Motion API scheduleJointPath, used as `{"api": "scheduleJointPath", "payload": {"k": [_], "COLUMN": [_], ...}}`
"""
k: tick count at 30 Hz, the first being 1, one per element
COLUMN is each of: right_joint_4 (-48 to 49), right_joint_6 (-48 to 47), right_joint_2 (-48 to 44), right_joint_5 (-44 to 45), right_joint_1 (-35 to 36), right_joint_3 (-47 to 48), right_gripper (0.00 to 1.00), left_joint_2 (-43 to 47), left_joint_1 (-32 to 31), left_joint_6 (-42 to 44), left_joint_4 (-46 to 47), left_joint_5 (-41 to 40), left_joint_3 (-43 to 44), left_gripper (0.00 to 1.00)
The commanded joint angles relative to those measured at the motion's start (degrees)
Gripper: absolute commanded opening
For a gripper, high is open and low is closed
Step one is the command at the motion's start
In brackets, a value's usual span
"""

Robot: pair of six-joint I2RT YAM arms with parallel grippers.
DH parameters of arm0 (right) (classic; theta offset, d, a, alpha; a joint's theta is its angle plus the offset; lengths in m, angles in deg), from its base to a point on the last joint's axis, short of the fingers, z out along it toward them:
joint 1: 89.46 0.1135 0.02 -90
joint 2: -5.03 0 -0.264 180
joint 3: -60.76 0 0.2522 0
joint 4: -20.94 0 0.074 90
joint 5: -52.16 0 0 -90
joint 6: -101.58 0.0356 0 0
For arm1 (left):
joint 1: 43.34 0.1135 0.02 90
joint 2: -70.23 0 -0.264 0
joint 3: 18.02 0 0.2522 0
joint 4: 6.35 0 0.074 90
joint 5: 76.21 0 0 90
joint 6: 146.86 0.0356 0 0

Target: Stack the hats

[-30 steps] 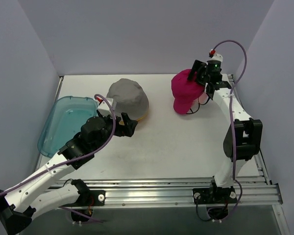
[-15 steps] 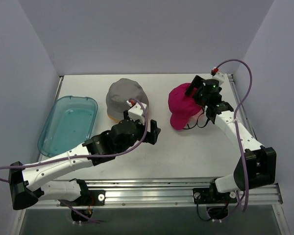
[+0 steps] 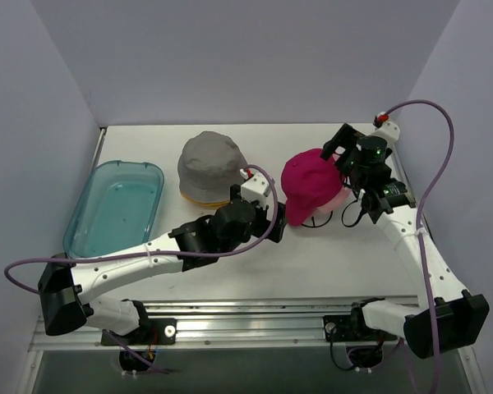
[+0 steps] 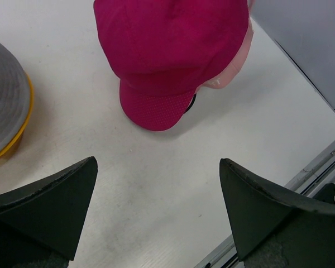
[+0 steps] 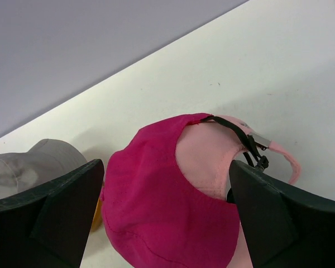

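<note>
The left pincer [image 4: 156,167] is seen with its two dark fingers spread wide and nothing held between them; bare white table [image 4: 156,212] lies beneath the gap. Just ahead of it the magenta fabric baseball cap [image 4: 173,50] is found, its perforated brim turned toward the fingers and resting on the table. A light pink fabric baseball cap [image 4: 234,67] is nested under the magenta one, and only its edge is shown at the far right side. To the left of this pincer, a grey fabric bucket hat [image 4: 3,95] is seated on a yellow fabric bucket hat [image 4: 25,111], of which only the brim is exposed.

The right pincer [image 5: 166,167] is likewise held wide open, and nothing is gripped. It is poised above the rear of the magenta cap, whose crown fills the space below and between the fingers. Through the cap's back opening the pink fabric is seen, crossed by a black adjuster strap [image 5: 234,129]. Whether the fingers touch the fabric cannot be told.

Farther left of the left pincer, past the bucket hats, a translucent teal plastic tray [image 3: 76,226] lies on the table.
</note>
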Motion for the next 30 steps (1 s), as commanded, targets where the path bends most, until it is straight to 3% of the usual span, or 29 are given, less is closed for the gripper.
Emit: {"api": "scheduleJointPath", "payload": {"k": [1, 7, 8, 15, 20, 30], "right_joint_4": [-5.43, -5.00, -4.82, -1.75, 1.32, 5.55], "right_joint_6": [-2.81, -3.42, -3.25, -3.34, -2.20, -0.17], "right_joint_2": [-1.43, -3.28, -3.10, -1.52, -2.05, -4.16], "right_joint_5": [2.15, -0.56, -1.70, -9.09, -12.08, -8.48], "right_joint_1": [-0.73, -7.31, -8.72, -12.77, -14.44, -14.71], "right_joint_3": [3.62, 1.08, 1.16, -1.47, -3.93, -10.97], "right_gripper": [0.91, 0.84, 0.81, 0.64, 0.62, 0.55], "left_joint_2": [-1.99, -9.72, -10.61, -17.72, -19.14, -24.32], "left_joint_1": [-0.31, -0.14, -0.05, 2.67, 4.43, 4.96], "left_joint_6": [1.38, 2.00, 1.91, 0.24, 0.06, -0.29], "left_joint_4": [6.82, 8.94, 8.94, 5.53, 8.30, 7.44], "left_joint_5": [0.60, 0.78, 0.87, 2.44, 6.13, 7.72], "left_joint_3": [4.19, 10.16, 12.09, 19.74, 21.33, 26.87], "left_gripper": [1.00, 1.00, 0.94, 0.85, 0.82, 0.82]}}
